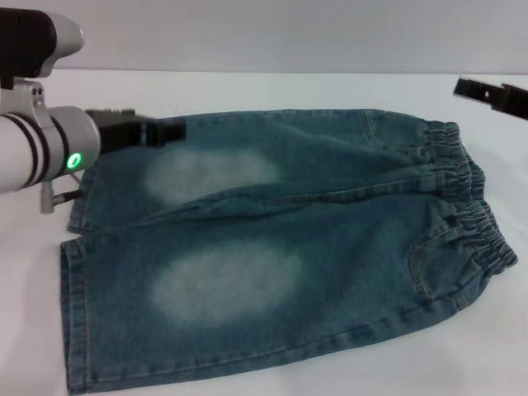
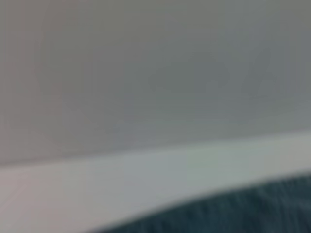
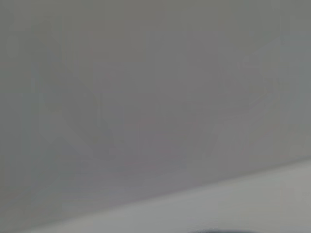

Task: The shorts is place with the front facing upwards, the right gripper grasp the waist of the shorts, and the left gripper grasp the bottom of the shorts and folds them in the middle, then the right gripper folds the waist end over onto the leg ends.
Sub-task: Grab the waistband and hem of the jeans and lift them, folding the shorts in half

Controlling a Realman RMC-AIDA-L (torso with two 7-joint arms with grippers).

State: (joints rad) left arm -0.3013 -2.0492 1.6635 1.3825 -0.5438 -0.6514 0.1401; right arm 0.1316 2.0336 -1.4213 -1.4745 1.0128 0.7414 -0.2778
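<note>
Your shorts (image 1: pixel 289 256) lie flat across the table (image 1: pixel 272 87), waist (image 1: pixel 470 214) right, leg ends (image 1: pixel 74 289) left. Limp, weighty denim: pinch hem and elastic. Left gripper (image 1: pixel 169 130) sits at the far-left hem, right gripper (image 1: pixel 487 95) far right; both are empty, but I cannot tell whether either is open or shut.

A bare test bench, likely a lab: plain white table (image 1: pixel 289 91) against a blank grey wall (image 1: pixel 289 33).

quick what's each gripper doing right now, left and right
Left gripper: over the far leg end of the shorts; open or shut cannot be told.
Right gripper: at the far right edge, away from the waist; open or shut cannot be told.
</note>
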